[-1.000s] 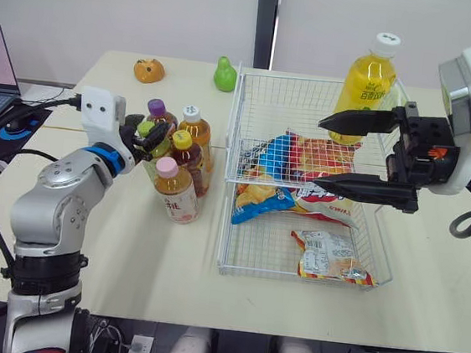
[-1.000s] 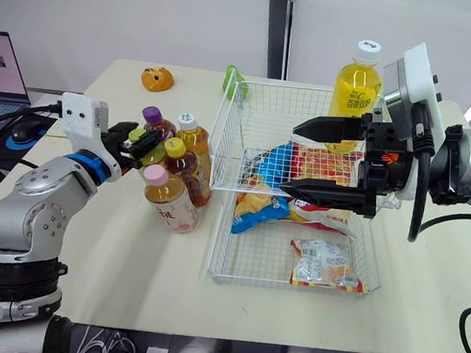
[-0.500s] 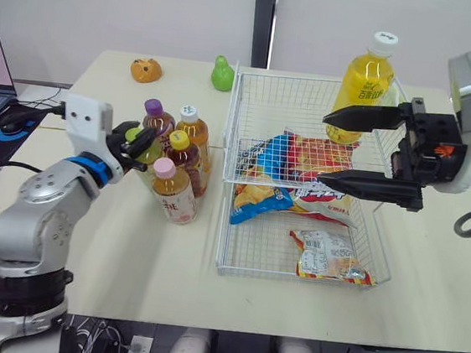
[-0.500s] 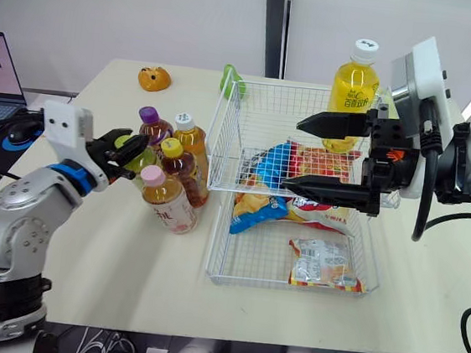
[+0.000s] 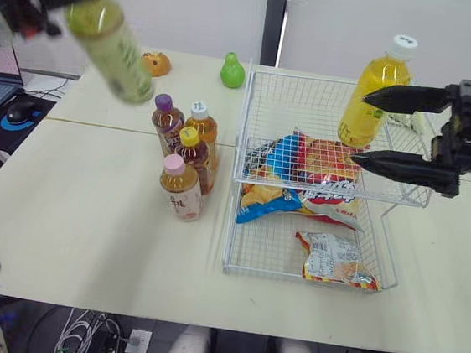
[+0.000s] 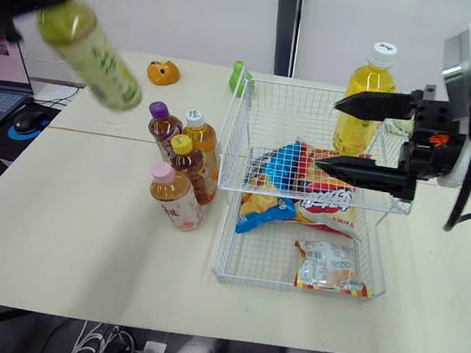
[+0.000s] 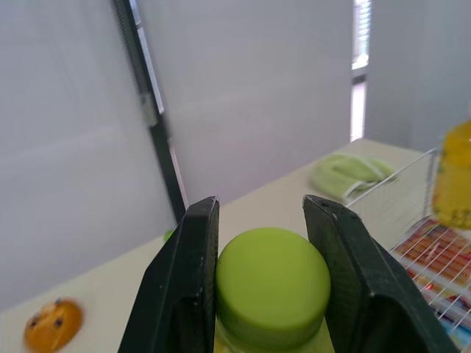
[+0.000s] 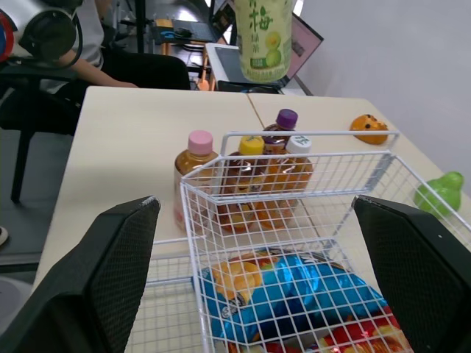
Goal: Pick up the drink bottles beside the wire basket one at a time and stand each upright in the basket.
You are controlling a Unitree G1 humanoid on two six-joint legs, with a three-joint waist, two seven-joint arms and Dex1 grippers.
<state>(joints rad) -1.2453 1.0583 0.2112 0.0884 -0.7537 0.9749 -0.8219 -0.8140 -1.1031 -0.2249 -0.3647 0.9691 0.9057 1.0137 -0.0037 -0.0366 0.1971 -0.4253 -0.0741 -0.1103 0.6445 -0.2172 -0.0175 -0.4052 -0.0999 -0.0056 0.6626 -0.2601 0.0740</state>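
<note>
**Over the cream table (image 5: 86,237), well apart from the white wire basket (image 5: 301,278), the left pincer (image 7: 261,213) is carrying a pale green drink bottle (image 5: 110,45).**

The basket is holding crinkled snack bags (image 5: 304,163), and four amber capped bottles (image 5: 189,151) are standing just beside it, so the height is probably serving to clear both. The right pincer (image 5: 359,127) is hanging released above the basket (likely just waiting). The left pincer is clenching the carried bottle at its lime-green cap (image 7: 272,283); the clear plastic body is tilting, label printed with green fruit.
</note>
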